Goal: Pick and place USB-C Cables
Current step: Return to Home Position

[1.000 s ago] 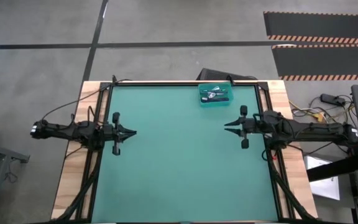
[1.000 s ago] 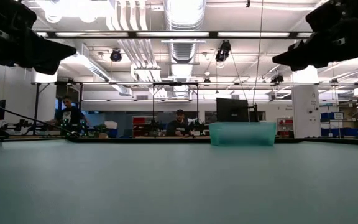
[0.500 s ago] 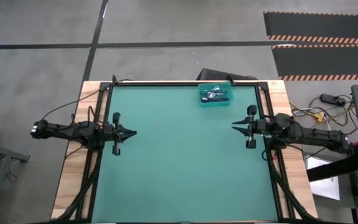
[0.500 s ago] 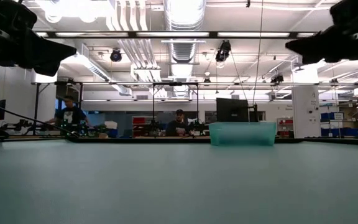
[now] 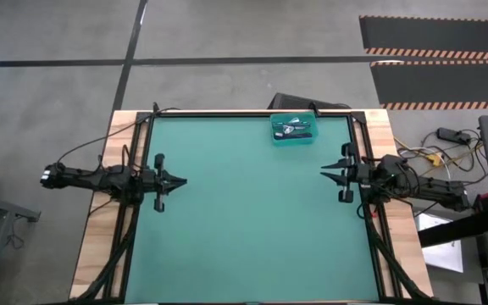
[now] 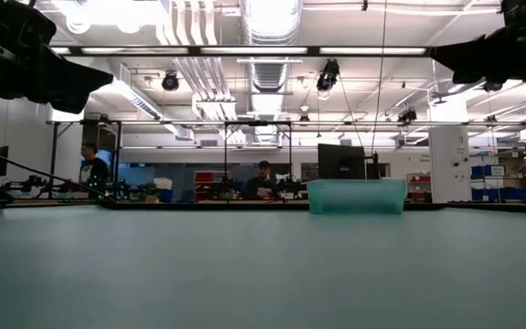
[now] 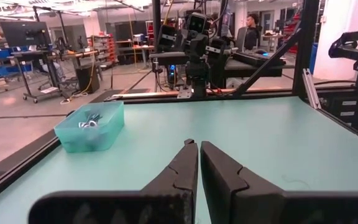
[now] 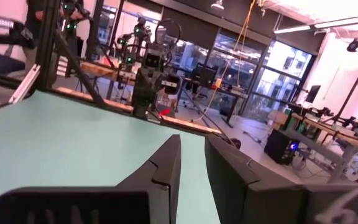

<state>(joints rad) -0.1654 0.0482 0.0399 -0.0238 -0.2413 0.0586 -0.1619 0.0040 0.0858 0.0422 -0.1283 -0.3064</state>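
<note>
Green table (image 5: 244,229), cables in teal bin (image 5: 294,129), right gripper (image 5: 324,174) retreated to its edge, jaws slightly apart, left gripper (image 5: 183,180) closed, unmoved

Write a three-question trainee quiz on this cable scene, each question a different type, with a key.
1. True or false: the USB-C cables lie loose on the green table.
2. Where does the teal bin sit? A) at the table's far edge, nearer the right arm B) table centre C) beside the left arm
3. Fill in: the left hand is ____ and holds nothing.

Key: 1 false, they are in the bin; 2 A; 3 shut. The right hand, slightly parted, also holds nothing.
</note>
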